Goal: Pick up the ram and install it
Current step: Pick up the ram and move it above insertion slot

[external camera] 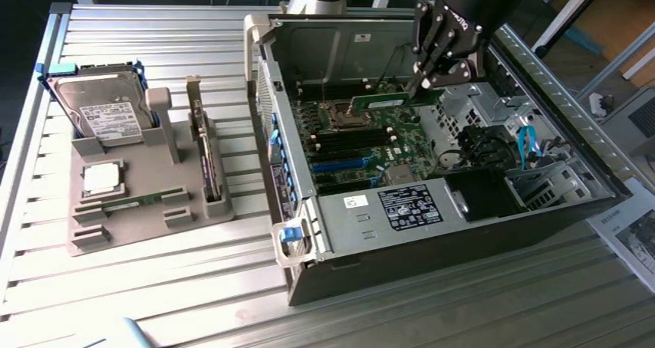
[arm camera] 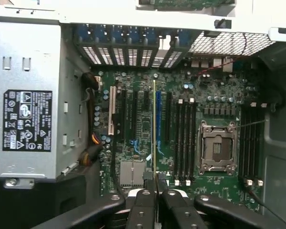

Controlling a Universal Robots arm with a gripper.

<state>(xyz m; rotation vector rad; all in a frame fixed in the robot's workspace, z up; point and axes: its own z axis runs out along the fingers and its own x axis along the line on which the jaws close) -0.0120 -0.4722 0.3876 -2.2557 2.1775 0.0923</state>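
My gripper (external camera: 425,83) hangs inside the open computer case (external camera: 573,187), shut on the ram (external camera: 384,103), a slim green stick held level above the motherboard (external camera: 358,145). The wrist view catches the ram (arm camera: 154,133) edge-on as a thin line running out from between the fingers (arm camera: 145,202) of my gripper (arm camera: 156,191). It floats over the black expansion slots, beside the rows of memory slots (arm camera: 186,138) and the bare processor socket (arm camera: 217,148). Another green stick (external camera: 138,202) lies on the grey holder tray (external camera: 153,168).
On the tray at the exterior view's left stand a hard drive (external camera: 103,110), an upright dark expansion card (external camera: 210,160) and a square silver processor chip (external camera: 103,178). The power supply (external camera: 404,206) and blue cables (external camera: 527,145) crowd the case. A slatted metal table (external camera: 153,287) carries everything.
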